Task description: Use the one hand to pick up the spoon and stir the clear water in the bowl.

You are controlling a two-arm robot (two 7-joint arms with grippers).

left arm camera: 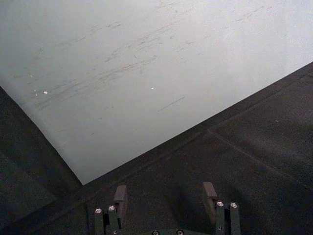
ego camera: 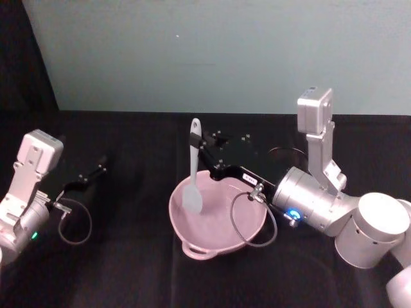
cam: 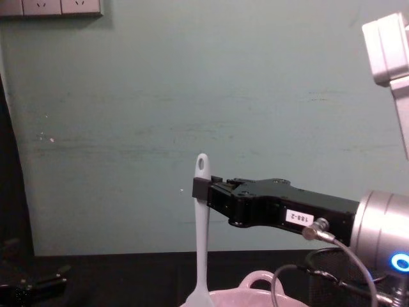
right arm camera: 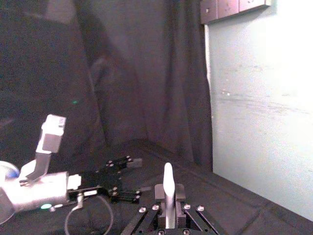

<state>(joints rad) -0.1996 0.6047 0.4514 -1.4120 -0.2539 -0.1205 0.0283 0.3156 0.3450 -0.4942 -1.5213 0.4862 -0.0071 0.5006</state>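
My right gripper reaches in from the right, shut on the upper handle of the white spoon. The spoon hangs upright, its flat head down inside the pale pink bowl at the table's middle. From the chest, the spoon drops from the black gripper toward the bowl's loop handle. In the right wrist view the handle stands up between that gripper's fingers. I cannot make out the water. My left gripper rests open at the far left, holding nothing.
A dark mesh cup stands just right of the bowl, under my right arm. A grey cable loops from the right wrist over the bowl's rim. A pale wall backs the black cloth table.
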